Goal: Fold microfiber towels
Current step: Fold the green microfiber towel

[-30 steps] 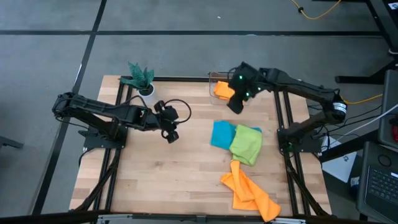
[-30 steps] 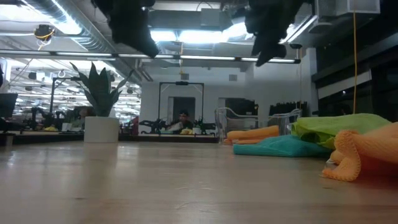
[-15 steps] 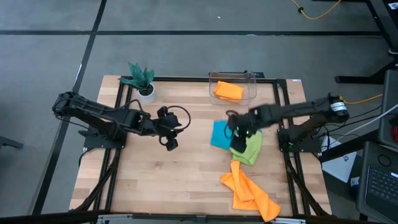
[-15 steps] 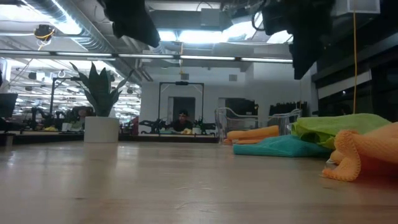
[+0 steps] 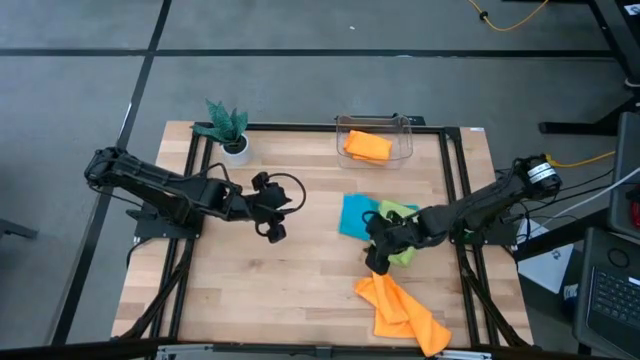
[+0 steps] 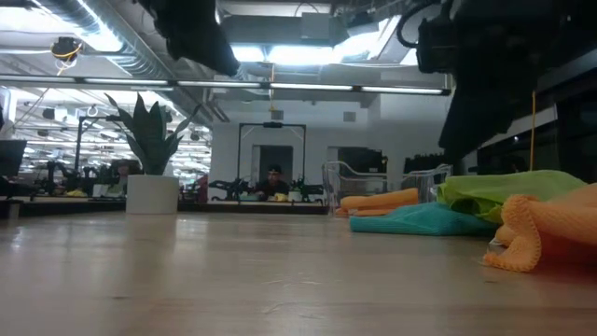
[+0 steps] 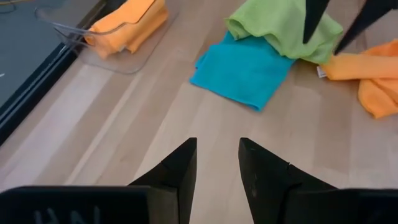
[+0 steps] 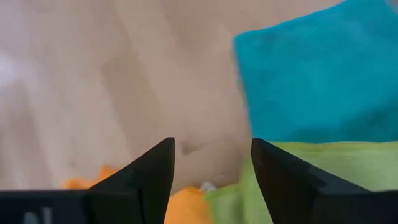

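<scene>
R gripper (image 5: pixel 377 262) jaws part-open, empty, over crumpled orange towel (image 5: pixel 400 306) nr table's front-right edge, prob next pick | L gripper (image 5: pixel 272 222) part-open, empty, waits mid-table | folded orange towel (image 5: pixel 366 146) in bin (image 5: pixel 340 128) = done

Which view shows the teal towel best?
The left wrist view: the teal towel lies flat, almost fully visible. High view has it partly under the green towel; low view edge-on; right wrist view cuts it off.

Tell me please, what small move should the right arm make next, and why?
Probably lower the right pincer onto the near edge of the lime green towel and close. It hangs open above the spot where this towel meets the crumpled orange towel, holding nothing. The green towel lies partly on the teal towel. The left pincer waits, open.
</scene>
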